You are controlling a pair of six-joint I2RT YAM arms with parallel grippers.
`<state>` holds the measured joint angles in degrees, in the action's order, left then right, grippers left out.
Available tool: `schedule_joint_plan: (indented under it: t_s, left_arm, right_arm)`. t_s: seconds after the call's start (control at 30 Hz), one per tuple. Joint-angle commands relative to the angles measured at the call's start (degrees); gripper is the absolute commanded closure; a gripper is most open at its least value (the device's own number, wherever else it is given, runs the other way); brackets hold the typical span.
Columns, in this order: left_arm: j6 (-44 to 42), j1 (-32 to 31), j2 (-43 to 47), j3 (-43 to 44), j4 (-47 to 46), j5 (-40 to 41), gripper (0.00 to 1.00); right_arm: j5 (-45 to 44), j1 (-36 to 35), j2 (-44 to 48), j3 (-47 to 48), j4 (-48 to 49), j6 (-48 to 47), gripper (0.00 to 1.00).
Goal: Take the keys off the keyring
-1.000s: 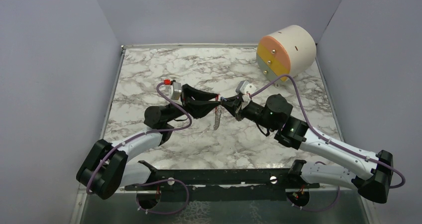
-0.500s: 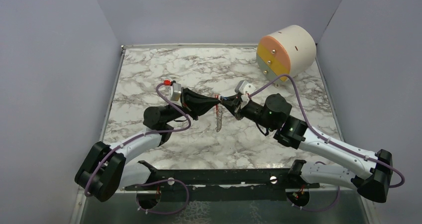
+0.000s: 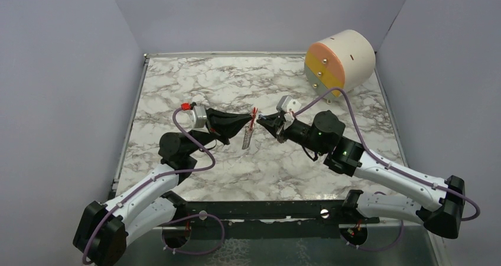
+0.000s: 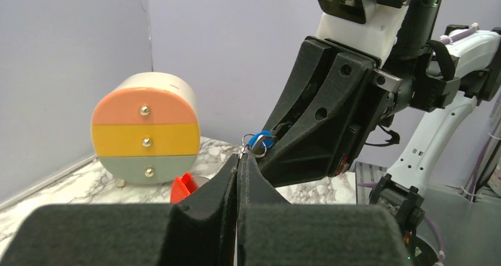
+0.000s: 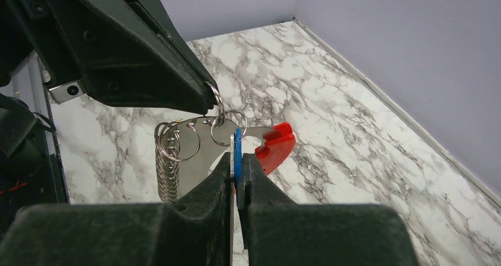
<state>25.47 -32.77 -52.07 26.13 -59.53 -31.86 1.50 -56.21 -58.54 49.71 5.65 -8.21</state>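
Blue keys [image 5: 237, 140] sit pinched in the closed right gripper [image 5: 237, 162]; tip to tip with it above the bench [image 3: 177, 83], the left gripper [image 3: 250, 120] clamps the keyring [image 3: 249, 136], grey coil dangling. Both arms reach inward, elbows out. A cream cylinder [image 3: 345, 56] stands well apart, far right

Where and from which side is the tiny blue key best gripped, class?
Pinch the blue key by its two flat faces at the free end, coming from the right arm's side: it is a thin plate, and the split rings, grey coil and left hand crowd its other end.
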Motion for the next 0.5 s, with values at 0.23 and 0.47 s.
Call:
schedule_joint_plan:
  t_s: [0.23,0.47]
  left_arm:
    - [1.5,0.5,2.7,-4.4,-10.5,8.5,1.0]
    - [2.9,0.5,2.6,-4.6,-17.6,8.7,1.0]
  right_arm:
    - [1.7,0.6,-2.7,2.1,3.0,2.0,0.99]
    - [3.4,0.1,-4.0,2.3,3.1,3.0,0.99]
